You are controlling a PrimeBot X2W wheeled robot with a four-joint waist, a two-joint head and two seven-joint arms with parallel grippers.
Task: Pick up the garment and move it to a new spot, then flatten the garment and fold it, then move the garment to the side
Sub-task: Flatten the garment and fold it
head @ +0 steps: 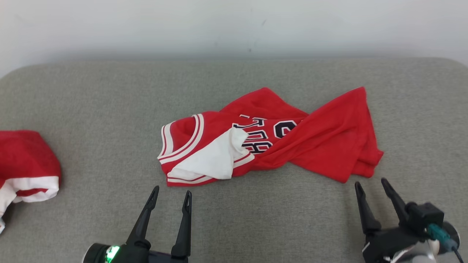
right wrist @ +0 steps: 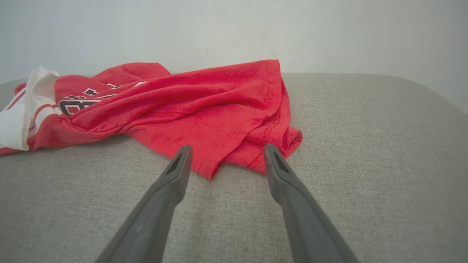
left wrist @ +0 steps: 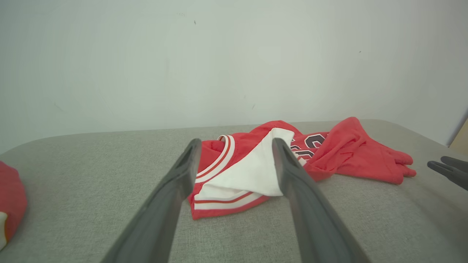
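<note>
Our left fingers (head: 184,223) stand spread apart with nothing between them, their tips just short of the collar end of the red sleeveless jersey with white-striped trim and dark lettering (head: 321,142). Our right fingers (head: 365,213) are likewise released and empty, close to the crumpled hem end but not touching it.

The jersey lies bunched across the middle of the grey woven fabric surface (head: 91,109), collar toward our left, hem toward our right. Its lettering is partly buried under a red fold and a turned-over white panel, so we cannot read it.

A second red cloth with a white band (head: 25,164) sits at the far left of the surface, well apart from the jersey. The frame cuts it off, so we cannot tell what it is. A pale blank wall (head: 234,25) rises behind the surface.

Both arms reach in low from the near edge, fingers pointing toward the wall, the right pair tilted slightly leftward. The dark wrist housings are cut off at the bottom edge. A green light (head: 111,253) glows on the left one.
</note>
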